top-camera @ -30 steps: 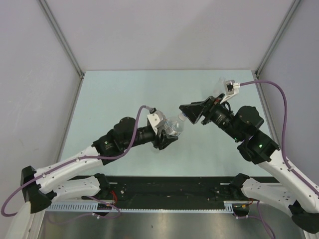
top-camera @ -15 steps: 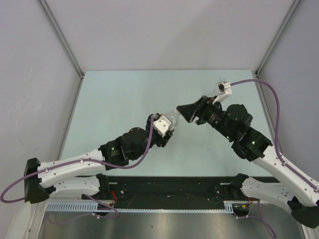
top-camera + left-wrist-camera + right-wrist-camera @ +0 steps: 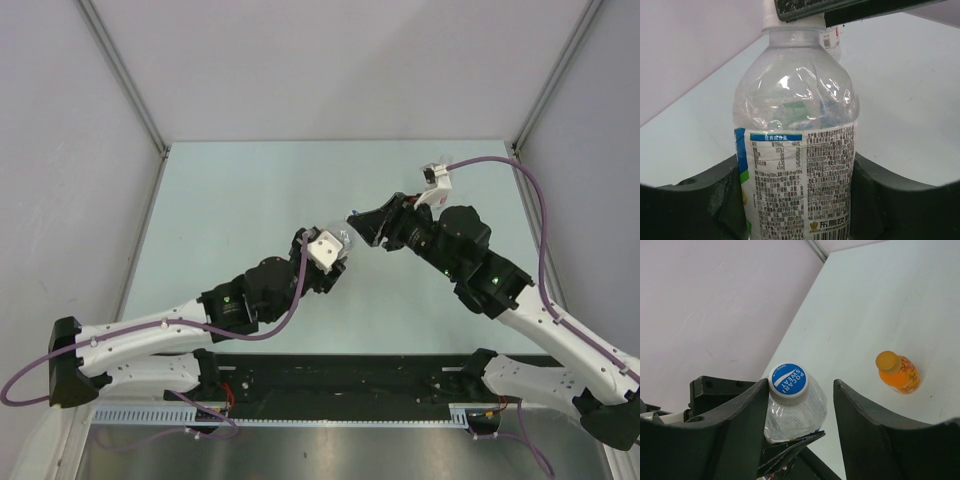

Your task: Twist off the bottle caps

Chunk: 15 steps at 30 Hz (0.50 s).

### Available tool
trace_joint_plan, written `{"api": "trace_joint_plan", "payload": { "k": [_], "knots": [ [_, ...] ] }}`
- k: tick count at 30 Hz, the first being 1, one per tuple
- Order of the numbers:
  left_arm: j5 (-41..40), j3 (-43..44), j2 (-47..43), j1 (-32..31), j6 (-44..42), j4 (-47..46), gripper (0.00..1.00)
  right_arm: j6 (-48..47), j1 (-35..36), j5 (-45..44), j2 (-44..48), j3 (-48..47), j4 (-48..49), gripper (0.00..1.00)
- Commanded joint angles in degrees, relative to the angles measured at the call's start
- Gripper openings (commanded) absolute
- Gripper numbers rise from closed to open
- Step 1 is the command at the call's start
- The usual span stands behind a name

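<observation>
Right hand advanced astride cap, apparently unclosed; left hand grips bottle; wrist shows orange bottle.

The left end effector is rolled over now. Its clear bottle, in plain sight from above a second ago, is mostly hidden beneath the wrist. The right end effector sits farther left, around the blue-marked cap, with its jaws narrower than before and one finger against the cap.

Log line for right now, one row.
left claw: shut on clear bottle | right claw: open around blue-topped cap, not clamped | cap: on bottle
</observation>
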<state>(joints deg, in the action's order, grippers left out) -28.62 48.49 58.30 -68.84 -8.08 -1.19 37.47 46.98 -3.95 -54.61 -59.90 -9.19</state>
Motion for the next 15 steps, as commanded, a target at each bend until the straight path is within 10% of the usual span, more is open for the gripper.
{"api": "trace_joint_plan", "payload": {
  "k": [1,11,15],
  "knots": [
    [-1.17,0.64,-0.91,-0.68,-1.24,-2.67,0.0,-0.12,0.48,0.25,-0.41,-1.98,2.42,0.57],
    [0.14,0.38,-1.09,-0.77,-0.89,-3.03,0.0,-1.96,1.09,0.61,-1.29,-1.98,3.65,0.34],
    [1.81,0.03,-1.96,-0.77,-0.45,-3.29,0.0,-4.07,1.88,0.52,-0.06,-0.4,6.02,0.03]
  ]
}}
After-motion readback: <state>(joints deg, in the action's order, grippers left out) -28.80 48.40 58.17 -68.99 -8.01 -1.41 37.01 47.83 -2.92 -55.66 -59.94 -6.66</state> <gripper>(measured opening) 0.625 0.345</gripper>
